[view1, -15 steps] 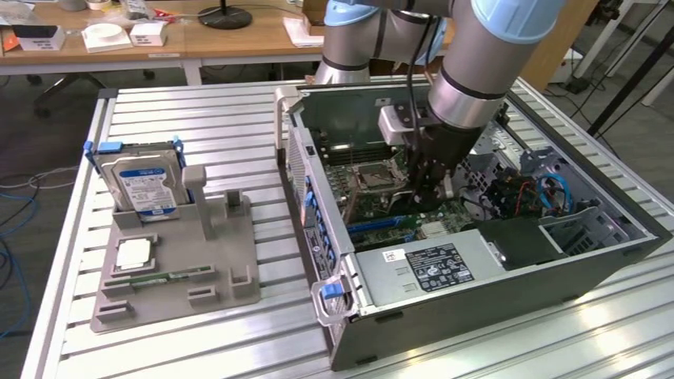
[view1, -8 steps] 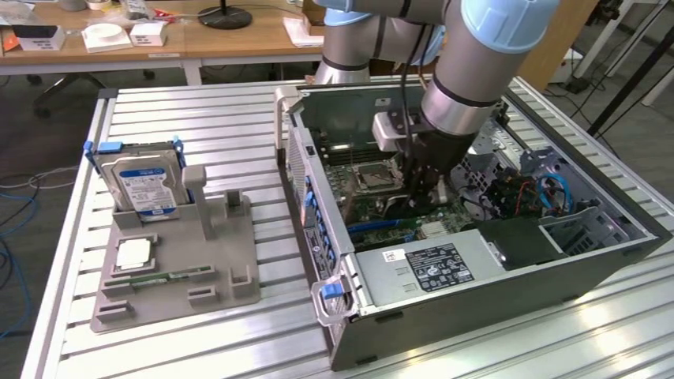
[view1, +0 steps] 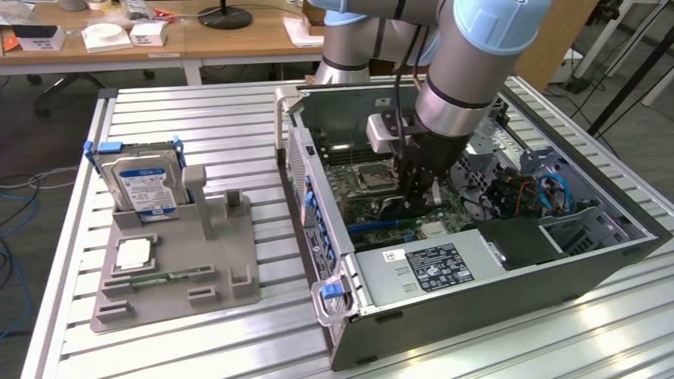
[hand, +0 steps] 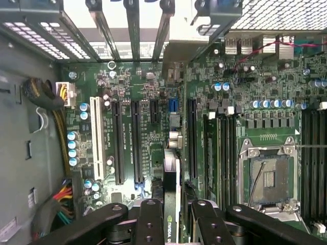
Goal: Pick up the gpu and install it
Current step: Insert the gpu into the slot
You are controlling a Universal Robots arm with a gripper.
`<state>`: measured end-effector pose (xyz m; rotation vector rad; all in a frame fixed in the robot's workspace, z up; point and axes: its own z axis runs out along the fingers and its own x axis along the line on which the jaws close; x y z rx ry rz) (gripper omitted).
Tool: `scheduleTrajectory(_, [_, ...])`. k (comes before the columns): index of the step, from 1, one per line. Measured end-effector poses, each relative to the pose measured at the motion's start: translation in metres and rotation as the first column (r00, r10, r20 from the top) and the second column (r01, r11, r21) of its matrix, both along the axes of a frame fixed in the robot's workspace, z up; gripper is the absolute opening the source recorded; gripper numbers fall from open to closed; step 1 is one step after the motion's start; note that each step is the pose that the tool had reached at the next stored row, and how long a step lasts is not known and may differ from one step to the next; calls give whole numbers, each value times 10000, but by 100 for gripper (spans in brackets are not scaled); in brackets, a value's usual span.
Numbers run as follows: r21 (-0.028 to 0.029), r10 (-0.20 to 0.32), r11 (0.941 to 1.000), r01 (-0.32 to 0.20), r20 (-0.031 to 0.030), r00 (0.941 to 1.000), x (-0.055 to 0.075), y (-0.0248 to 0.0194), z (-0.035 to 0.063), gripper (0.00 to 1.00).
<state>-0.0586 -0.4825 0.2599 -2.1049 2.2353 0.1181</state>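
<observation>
Slatted aluminium bench (view1: 211, 118) carries an open computer case (view1: 589, 260) and a grey fixture (view1: 211, 268) with a hard drive (view1: 145, 185) standing in it. Inside the case, the gripper (hand: 176, 217) has its fingers (hand: 150, 222) clamped on the gpu (hand: 171, 189), held edge-down just above the motherboard (hand: 255, 92) between its expansion slots. Judged from here, a slightly tilted or offset card could miss the slot, jam, or strain the connector.

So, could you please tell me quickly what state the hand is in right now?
Hand: closed on the gpu, holding it edge-on above the motherboard inside the computer case.
</observation>
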Motion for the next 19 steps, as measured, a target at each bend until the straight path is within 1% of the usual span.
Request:
scheduleTrajectory(6, [-1,0,10000,0,-2,10000,-42,10,-2,26])
scheduleTrajectory(10, [-7,0,10000,0,-40,10000,-74,10,-6,26])
scheduleTrajectory(15, [-10,0,10000,0,-43,10000,-125,11,-11,26])
scheduleTrajectory(19, [-11,2,10000,-2,-43,10000,-136,9,-13,26])
